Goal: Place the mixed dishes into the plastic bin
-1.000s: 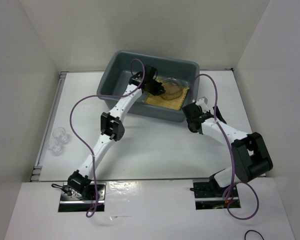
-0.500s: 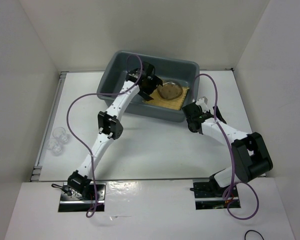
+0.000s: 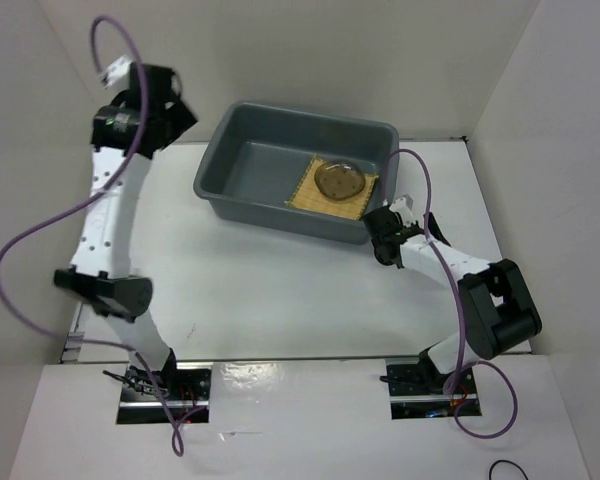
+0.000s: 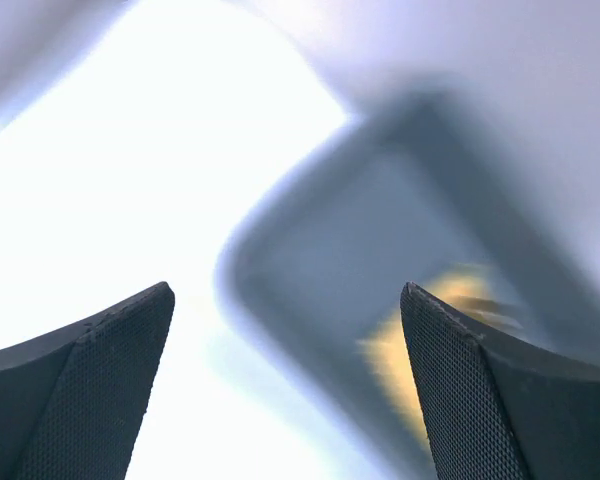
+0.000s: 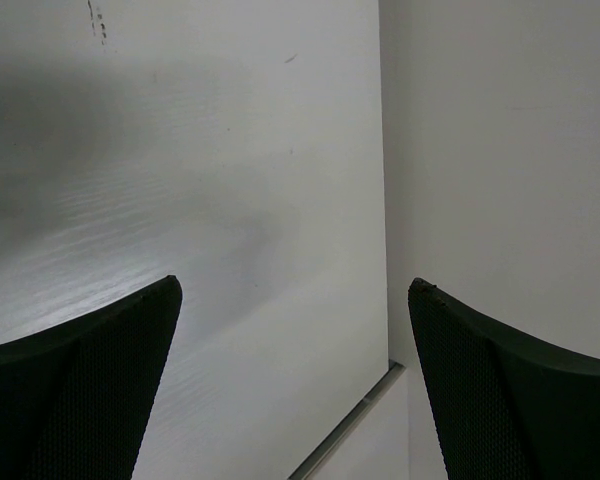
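Left tool hangs high, wide and empty; best bring it down squarely over the next dish, none visible. The large dark grey plastic bin holds the square tan woven mat bearing a round transparent plate. Right tool gapes empty beside it

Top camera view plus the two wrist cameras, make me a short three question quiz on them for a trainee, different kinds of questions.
1. Multiple choice: what rests on the woven mat inside the plastic bin?
A. a clear round plate
B. a metal fork
C. nothing
2. True or false: the left gripper is holding a dish.
3. Fill in the blank: the right gripper is ____ (open or shut), with only bare table showing between its fingers.

Key: 1 A; 2 false, it is open and holds nothing; 3 open.
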Controlling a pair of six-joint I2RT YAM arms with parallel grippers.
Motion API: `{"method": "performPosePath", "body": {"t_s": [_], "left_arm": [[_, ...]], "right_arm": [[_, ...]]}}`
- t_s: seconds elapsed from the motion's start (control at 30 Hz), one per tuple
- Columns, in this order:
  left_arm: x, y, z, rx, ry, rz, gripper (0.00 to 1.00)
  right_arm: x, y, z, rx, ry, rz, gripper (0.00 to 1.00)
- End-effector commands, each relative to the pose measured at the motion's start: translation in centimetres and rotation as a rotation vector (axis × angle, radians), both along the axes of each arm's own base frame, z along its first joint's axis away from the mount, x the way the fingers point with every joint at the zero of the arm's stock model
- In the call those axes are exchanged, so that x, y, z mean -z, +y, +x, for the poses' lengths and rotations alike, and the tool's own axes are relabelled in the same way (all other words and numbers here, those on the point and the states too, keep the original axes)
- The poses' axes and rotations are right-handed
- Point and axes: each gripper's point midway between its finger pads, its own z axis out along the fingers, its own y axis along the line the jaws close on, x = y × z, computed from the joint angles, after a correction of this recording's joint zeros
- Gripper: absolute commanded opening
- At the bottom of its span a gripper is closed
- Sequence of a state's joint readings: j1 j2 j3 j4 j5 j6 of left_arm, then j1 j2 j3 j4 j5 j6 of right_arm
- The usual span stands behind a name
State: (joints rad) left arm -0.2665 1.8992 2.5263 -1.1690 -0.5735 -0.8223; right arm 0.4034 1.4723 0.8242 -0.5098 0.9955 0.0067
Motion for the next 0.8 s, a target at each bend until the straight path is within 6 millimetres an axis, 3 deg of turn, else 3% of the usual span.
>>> {"method": "performPosePath", "body": {"t_s": [0.0, 0.03, 0.07, 0.17, 0.2, 0.27, 0.57, 0.6, 0.77], "left_arm": [[11.2, 7.4, -2.7, -0.106, 0.313, -0.022, 1.0], [12.2, 10.4, -2.7, -0.147, 0.275, -0.071, 1.0], [15.2, 10.6, -5.8, -0.135, 0.331, -0.126, 1.0], [17.0, 14.4, -9.4, -0.267, 0.286, -0.175, 1.0], [19.6, 14.9, -10.7, -0.283, 0.357, -0.188, 1.0], [21.5, 16.5, -11.8, -0.285, 0.426, -0.183, 1.0], [26.5, 17.6, -13.4, -0.212, 0.555, -0.17, 1.0], [28.0, 17.4, -14.1, -0.201, 0.605, -0.172, 1.0], [31.0, 17.6, -14.8, -0.186, 0.665, -0.169, 1.0]], "right_arm": [[0.2, 0.1, 0.5, 0.02, -0.046, -0.01, 0.98], [0.2, 0.1, 0.5, 0.02, -0.046, -0.01, 0.98], [0.2, 0.1, 0.5, 0.02, -0.046, -0.01, 0.98], [0.6, 0.1, 0.4, 0.019, -0.029, -0.018, 0.98], [0.6, 0.1, 0.4, 0.019, -0.029, -0.018, 0.98], [0.8, 0.1, 0.4, 0.019, -0.021, -0.022, 0.98], [1.4, 0.2, 0.4, 0.016, 0.0, -0.021, 0.98], [1.6, 0.2, 0.4, 0.015, 0.008, -0.025, 0.98], [2.0, 0.3, 0.4, 0.01, 0.023, -0.018, 0.98]]}}
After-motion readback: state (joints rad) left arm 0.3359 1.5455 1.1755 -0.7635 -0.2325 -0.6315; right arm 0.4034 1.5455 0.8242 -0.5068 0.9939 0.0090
